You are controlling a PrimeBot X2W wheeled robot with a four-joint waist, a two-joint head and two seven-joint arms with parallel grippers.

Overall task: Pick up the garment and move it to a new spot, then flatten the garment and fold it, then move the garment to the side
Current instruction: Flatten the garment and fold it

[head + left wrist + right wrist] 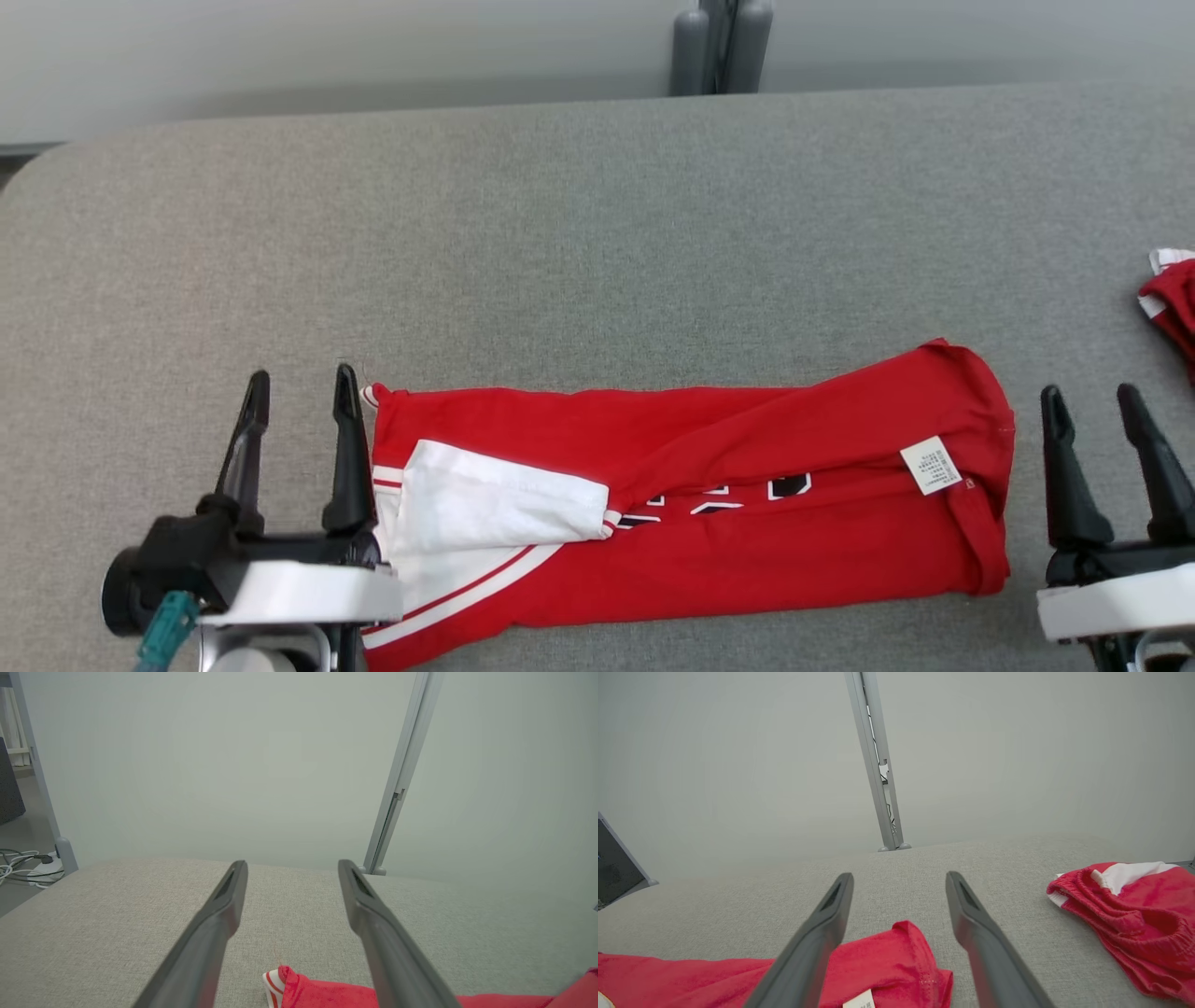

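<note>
Your left claw (301,375) is spread and holds nothing. The same goes for your right claw (1090,392). The garment (709,504) lies between them on the table (597,233) as a long red band, already doubled lengthwise. Its striped end sits just inside your left claw and its labelled end lies just beside your right claw.

The step in hand looks like the crosswise fold, so bring one end over onto the other. Before you close, drop each claw onto its own end and take all the layers at the corner. At the left end, the loose white panel (485,504) will slide out if you pinch only the top layer. The left wrist view puts the red corner low between the fingers, though I cannot tell whether a finger already touches the cloth. Lift only enough to clear the table and keep the two near corners level.

Beyond both claws' fingertips the table runs bare a long way to the far edge. Outside your right claw, a second red garment (1174,299) lies near the table's edge, so swing inward and not out that way. The near edge is close under both claws, so don't drag the cloth backward.
</note>
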